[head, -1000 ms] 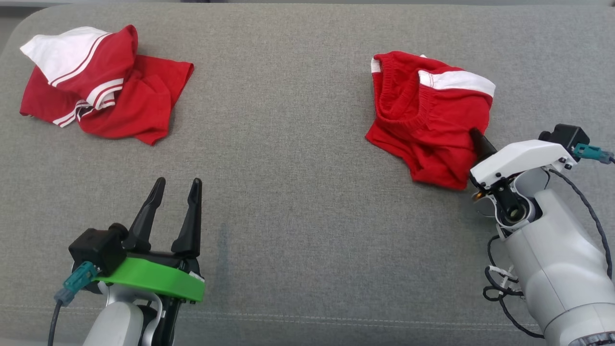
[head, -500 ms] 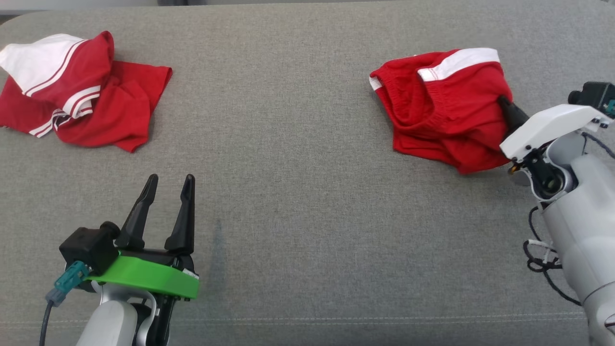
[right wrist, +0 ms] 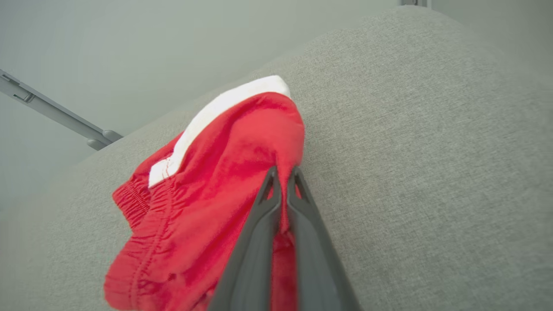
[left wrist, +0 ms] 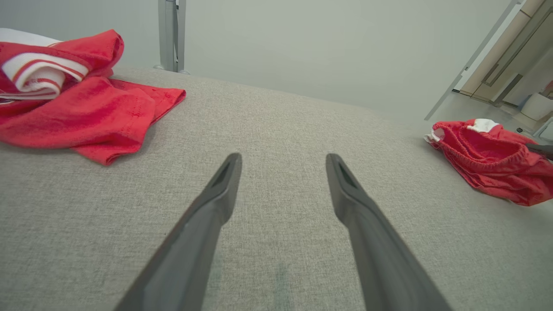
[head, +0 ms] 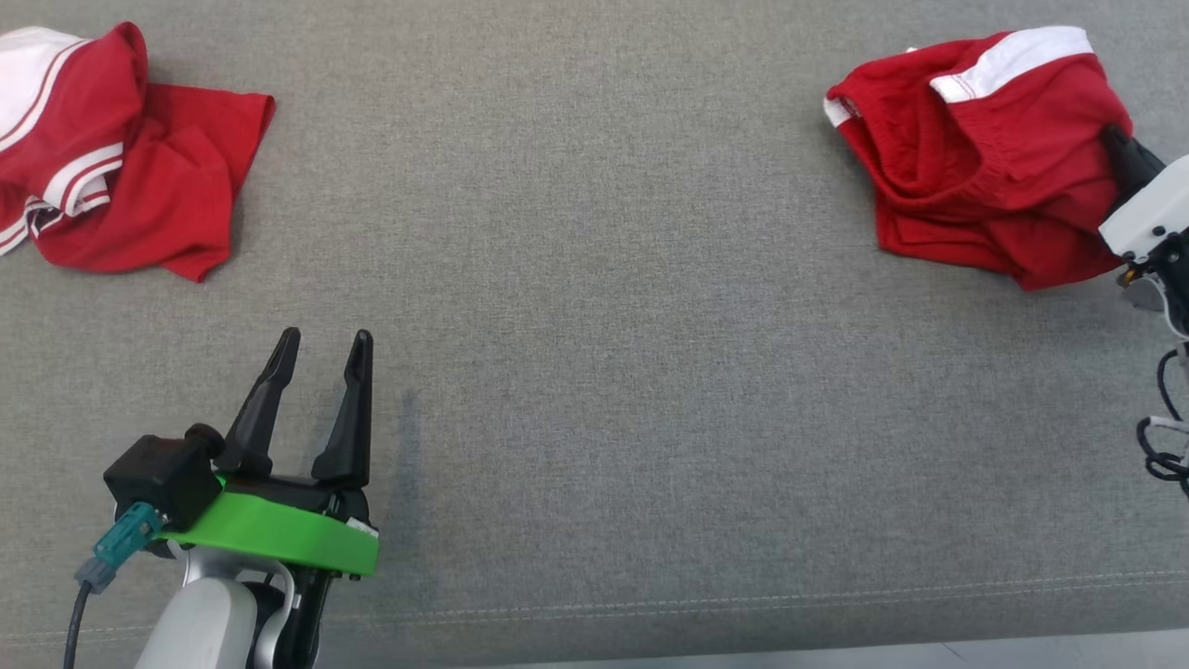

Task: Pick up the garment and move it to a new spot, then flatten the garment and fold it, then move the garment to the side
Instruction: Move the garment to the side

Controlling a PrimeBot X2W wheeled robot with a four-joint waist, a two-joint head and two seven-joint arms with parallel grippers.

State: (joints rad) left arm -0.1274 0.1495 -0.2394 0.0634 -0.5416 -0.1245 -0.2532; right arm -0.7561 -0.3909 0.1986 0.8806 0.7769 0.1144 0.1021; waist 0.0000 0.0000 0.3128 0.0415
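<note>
The garment (head: 975, 158) is a pair of red shorts with a white band, bunched at the far right of the grey cushioned surface (head: 604, 279). My right gripper (head: 1117, 141) is shut on the shorts' right-hand edge. In the right wrist view its fingers (right wrist: 283, 173) pinch a fold of red cloth (right wrist: 207, 181). My left gripper (head: 325, 336) stands open at the lower left, over bare fabric and far from the shorts. From the left wrist, its fingers (left wrist: 283, 157) are spread, with the shorts (left wrist: 488, 157) at the right.
A second crumpled red and white garment (head: 121, 177) lies at the far left and is also seen from the left wrist (left wrist: 77, 103). The surface's front edge (head: 650, 641) runs along the bottom. A metal post (left wrist: 171, 34) stands behind the surface.
The head camera has shifted. Against the surface, my right gripper has pulled the shorts to the right. The left gripper has stayed open and in place.
</note>
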